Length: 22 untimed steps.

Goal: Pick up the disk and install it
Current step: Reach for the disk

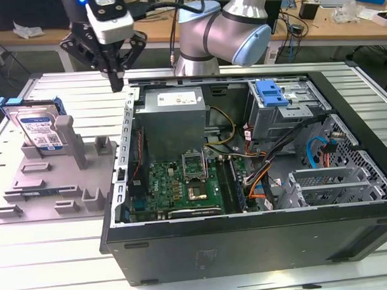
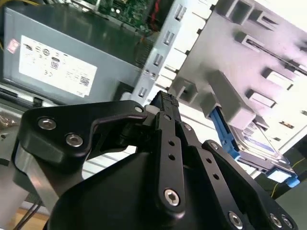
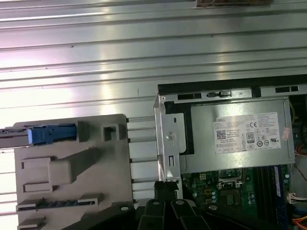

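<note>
Tower case (image 1: 247, 235) open on its side nearest the exterior camera, on a slatted aluminium table (image 1: 58, 270), green motherboard (image 1: 182, 183) laid bare inside. Just beyond, at the exterior view's left and outside the case, grey moulded holder (image 1: 55, 188) with the disk (image 1: 39, 128) standing on edge in its far slot, label toward the camera, blue carrier frame around its edges, touched by nothing. Same disk (image 2: 261, 146) in the second wrist view, leaning in the holder well apart from the fingertips (image 2: 165, 99); edge-on in the first wrist view, told by its blue frame (image 3: 48, 134). Deeper in the case, grey power supply (image 1: 173, 117) with white sticker and, toward the exterior view's right, metal drive cage (image 1: 278, 110) with blue latch. Farther back, gripper (image 1: 117, 77) hanging above the case's rear corner, beside the power supply and between case and holder, fingers pressed together on nothing, empty in both wrist views too. Behind it, silver and blue joints of the arm (image 1: 224, 32). By all appearances a task barely begun: disk neither grasped nor lifted from its holder, pick-up and installation both left to do.
</note>
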Each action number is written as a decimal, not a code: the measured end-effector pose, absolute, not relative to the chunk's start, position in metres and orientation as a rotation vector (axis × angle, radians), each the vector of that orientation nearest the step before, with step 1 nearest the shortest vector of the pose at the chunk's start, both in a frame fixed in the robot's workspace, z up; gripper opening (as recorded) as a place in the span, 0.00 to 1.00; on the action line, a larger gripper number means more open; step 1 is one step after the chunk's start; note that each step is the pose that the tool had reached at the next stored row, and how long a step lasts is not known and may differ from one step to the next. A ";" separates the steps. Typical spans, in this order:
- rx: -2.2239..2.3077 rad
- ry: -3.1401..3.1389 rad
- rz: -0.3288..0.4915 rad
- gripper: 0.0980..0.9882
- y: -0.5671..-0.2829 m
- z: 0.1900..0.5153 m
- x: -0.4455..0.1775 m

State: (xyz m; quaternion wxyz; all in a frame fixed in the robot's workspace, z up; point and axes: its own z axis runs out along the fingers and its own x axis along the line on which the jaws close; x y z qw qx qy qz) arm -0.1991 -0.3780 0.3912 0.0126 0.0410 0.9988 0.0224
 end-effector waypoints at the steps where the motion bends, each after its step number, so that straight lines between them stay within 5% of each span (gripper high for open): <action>1: 0.128 3.113 0.070 0.01 -0.377 0.391 -0.205; 22: 0.136 3.113 0.071 0.01 -0.364 0.385 -0.291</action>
